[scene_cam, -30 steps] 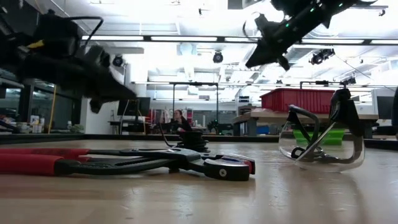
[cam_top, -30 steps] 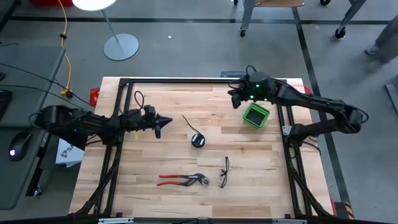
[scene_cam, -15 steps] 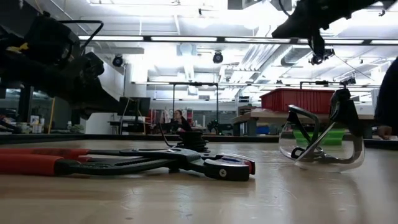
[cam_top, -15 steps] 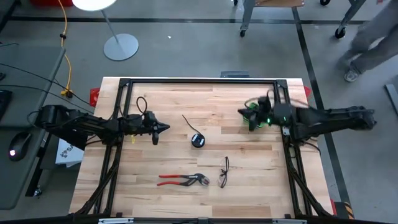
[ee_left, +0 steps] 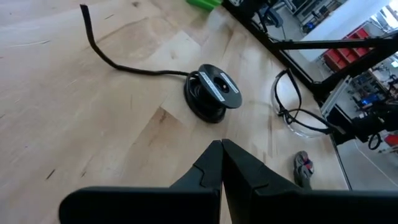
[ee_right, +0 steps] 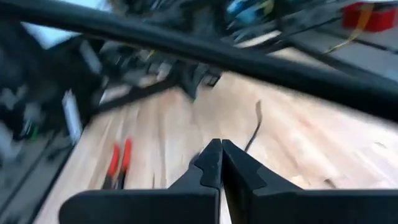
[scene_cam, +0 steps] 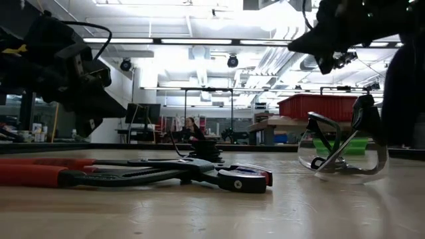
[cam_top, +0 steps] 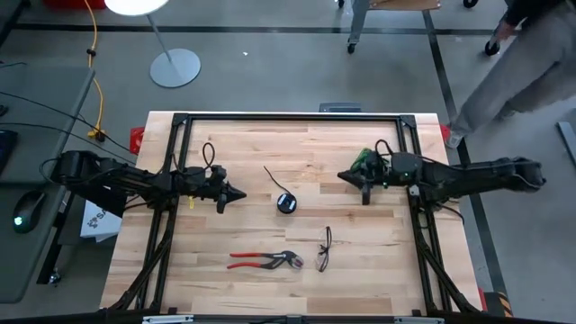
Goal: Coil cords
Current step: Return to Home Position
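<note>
Reel [cam_top: 286, 202] sits flat on the bench [cam_top: 360, 270], centre of the high view, slightly below the line between the two arms. Black cord [cam_top: 272, 178] is mostly wound on it. A short loose tail runs from the reel toward the upper left and ends free on the wood, so the coil looks not quite finished.

Left gripper [cam_top: 241, 194] is left of the reel, near but apart, pointing right at it. In the left wrist view its fingers [ee_left: 211, 163] are pressed together with nothing between them, and the reel [ee_left: 213, 90] with its pale centre mark is ahead, untouched.

Right gripper [cam_top: 344, 176] is right of the reel and a bit higher in the frame, pointing left, well apart from it. Fingers [ee_right: 211, 163] are pressed together too, holding nothing. That view is blurred, so the arm is probably moving. The cord tail [ee_right: 254, 134] and red pliers handles [ee_right: 118, 163] show beyond the tips.

Both arms lie level, mirrored and clear of the reel, which reads as pulling off to a rest pose, not reaching.

Not part of the task: pliers [cam_top: 265, 261] and safety glasses [cam_top: 324, 249] in the lower centre, and a green bin [cam_top: 364, 159] mostly hidden under the right arm. A person [cam_top: 517, 67] walks on the floor at upper right, off the bench.

Risk: the loose tail could snag if an arm sweeps low.
</note>
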Action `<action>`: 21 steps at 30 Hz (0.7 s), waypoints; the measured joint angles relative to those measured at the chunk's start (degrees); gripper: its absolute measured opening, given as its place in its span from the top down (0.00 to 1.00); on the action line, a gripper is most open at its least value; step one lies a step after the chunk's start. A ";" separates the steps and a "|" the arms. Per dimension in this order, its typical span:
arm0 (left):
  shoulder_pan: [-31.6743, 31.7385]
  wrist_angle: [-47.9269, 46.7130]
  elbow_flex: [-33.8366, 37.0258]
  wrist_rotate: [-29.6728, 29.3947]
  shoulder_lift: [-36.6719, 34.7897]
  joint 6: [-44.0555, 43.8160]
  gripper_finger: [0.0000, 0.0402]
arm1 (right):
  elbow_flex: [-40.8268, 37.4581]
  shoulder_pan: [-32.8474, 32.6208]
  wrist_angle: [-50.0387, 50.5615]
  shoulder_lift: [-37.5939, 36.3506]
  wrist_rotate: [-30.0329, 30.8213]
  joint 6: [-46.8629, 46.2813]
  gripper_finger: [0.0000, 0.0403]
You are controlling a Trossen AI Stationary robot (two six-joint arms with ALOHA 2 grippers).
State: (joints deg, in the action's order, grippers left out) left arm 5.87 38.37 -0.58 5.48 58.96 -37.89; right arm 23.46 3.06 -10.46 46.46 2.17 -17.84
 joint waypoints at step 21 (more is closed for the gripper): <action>0.02 0.02 0.00 -0.16 0.00 0.02 1.00 | -19.69 1.04 -12.06 -11.28 -9.26 6.75 1.00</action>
State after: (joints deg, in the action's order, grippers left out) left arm 5.89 38.39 -0.58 5.32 58.96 -37.87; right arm 3.77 4.10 -22.52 35.18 -7.09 -11.09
